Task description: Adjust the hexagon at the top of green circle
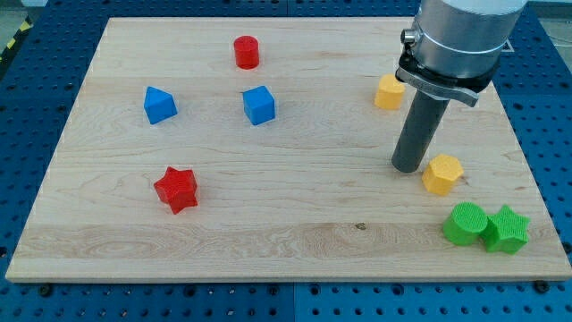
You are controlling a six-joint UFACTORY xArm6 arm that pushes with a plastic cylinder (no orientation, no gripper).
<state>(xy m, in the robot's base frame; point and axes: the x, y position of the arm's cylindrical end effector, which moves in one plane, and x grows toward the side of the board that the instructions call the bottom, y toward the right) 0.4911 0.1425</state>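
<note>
A yellow hexagon [442, 173] lies at the view's right, above and a little left of the green circle [466, 224]. A green star [507, 229] touches the circle's right side. My tip [409, 167] rests on the board just left of the yellow hexagon, close to it or touching it. A second yellow block [389, 92] lies higher up, left of the rod.
A red cylinder [246, 52] sits near the view's top. Two blue blocks [160, 105] [259, 105] lie in the upper left half. A red star [176, 189] lies lower left. The wooden board [295, 224] ends close below the green blocks.
</note>
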